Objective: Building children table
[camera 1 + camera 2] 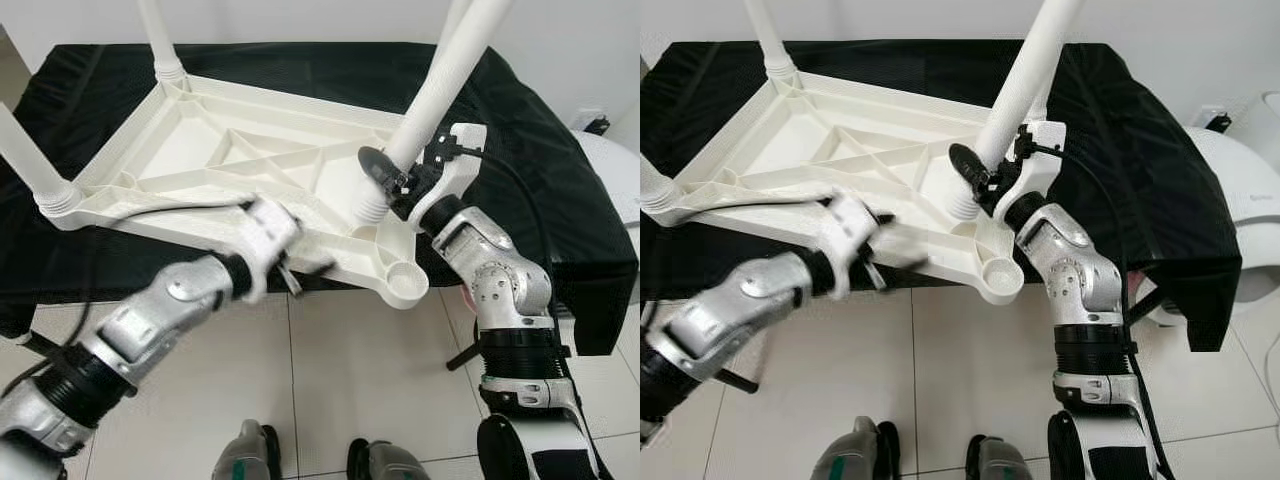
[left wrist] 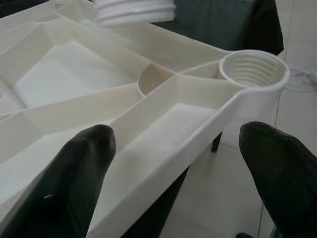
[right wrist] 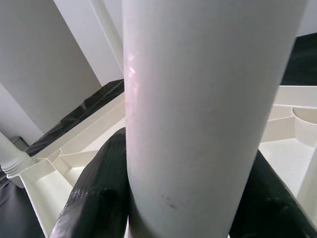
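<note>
— So, what sits where, starting on the left?

— An upturned white children's table top [image 1: 250,160] lies ribs-up on the black-draped desk [image 1: 560,200], its near corner jutting past the desk's front edge. One leg [image 1: 30,165] stands at the top's left corner, another [image 1: 160,45] at its far corner. The left gripper [image 2: 183,168] hovers at the top's near rim, blurred in the head views, fingers spread wide with the rim between them and nothing clamped.

— And the empty threaded socket [image 2: 253,69]?

— At that overhanging near corner, just beside the left gripper.

— The right side?

— The right gripper [image 1: 400,180] is closed around a white leg [image 1: 440,80] low down, near its ribbed base, which stands slanted at a spot just inboard of the empty socket.

— How should the step go?

— My judgement: the left gripper should pin the rim so the top cannot slide or tip off the desk's front edge. The right should bring the leg upright over its socket before turning, since a slanted start risks cross-threading.
</note>
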Robot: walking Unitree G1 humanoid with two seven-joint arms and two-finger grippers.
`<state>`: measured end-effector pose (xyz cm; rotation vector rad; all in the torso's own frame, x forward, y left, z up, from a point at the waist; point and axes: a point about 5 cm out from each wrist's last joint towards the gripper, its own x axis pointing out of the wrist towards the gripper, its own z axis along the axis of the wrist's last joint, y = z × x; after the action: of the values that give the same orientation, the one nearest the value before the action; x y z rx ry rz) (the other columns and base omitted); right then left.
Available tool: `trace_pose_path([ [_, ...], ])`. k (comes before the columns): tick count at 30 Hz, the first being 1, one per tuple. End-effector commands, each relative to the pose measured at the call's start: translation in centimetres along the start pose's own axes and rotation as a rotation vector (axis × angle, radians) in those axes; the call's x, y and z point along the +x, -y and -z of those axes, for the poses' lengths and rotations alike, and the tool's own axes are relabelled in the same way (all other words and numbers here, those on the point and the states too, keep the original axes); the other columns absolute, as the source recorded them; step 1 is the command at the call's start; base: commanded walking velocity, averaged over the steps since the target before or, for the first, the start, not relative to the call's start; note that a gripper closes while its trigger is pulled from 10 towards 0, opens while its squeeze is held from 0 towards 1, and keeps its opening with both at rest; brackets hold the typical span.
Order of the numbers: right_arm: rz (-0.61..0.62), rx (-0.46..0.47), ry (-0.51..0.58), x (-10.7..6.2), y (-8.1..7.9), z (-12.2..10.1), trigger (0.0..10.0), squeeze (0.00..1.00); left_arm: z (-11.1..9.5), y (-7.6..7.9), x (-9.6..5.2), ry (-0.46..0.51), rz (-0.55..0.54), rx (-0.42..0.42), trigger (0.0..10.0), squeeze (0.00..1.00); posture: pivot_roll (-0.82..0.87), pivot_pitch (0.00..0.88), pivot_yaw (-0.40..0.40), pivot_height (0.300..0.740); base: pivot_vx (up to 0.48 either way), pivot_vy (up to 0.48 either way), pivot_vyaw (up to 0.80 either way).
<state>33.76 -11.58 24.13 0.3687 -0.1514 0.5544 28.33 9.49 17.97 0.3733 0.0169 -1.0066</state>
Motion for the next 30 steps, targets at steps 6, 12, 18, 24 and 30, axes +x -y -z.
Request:
trace_pose_path([
  [6,0.022,-0.036,0.044,-0.2,0.5,-0.9,10.0,0.00,1.1,0.1,1.0,-0.019,0.047,0.085,10.0,0.00,-0.05,0.141,0.001,0.740,0.000,0.000,0.00],
  [12,0.031,-0.047,0.056,-0.5,0.6,-1.2,10.0,0.00,1.4,-0.2,1.8,-0.016,0.081,0.147,10.0,0.00,-0.07,0.148,0.009,0.740,0.000,0.000,0.00],
  [18,0.030,-0.050,0.062,-0.6,0.5,-1.3,10.0,0.00,1.2,-0.6,1.9,0.003,0.066,0.124,10.0,0.00,-0.07,0.147,0.015,0.740,0.000,0.000,0.00],
  [24,0.013,-0.062,0.116,-1.2,-0.1,-0.7,10.0,0.00,-2.0,-3.8,0.0,0.199,-0.164,-0.101,10.0,0.00,-0.06,0.134,0.019,0.740,0.000,0.000,0.00],
  [30,-0.001,-0.023,0.182,-1.1,-0.5,-0.4,10.0,0.00,-2.7,-5.6,-1.3,0.297,-0.322,-0.204,10.0,0.00,-0.04,0.128,0.023,0.740,0.000,0.000,0.00],
])
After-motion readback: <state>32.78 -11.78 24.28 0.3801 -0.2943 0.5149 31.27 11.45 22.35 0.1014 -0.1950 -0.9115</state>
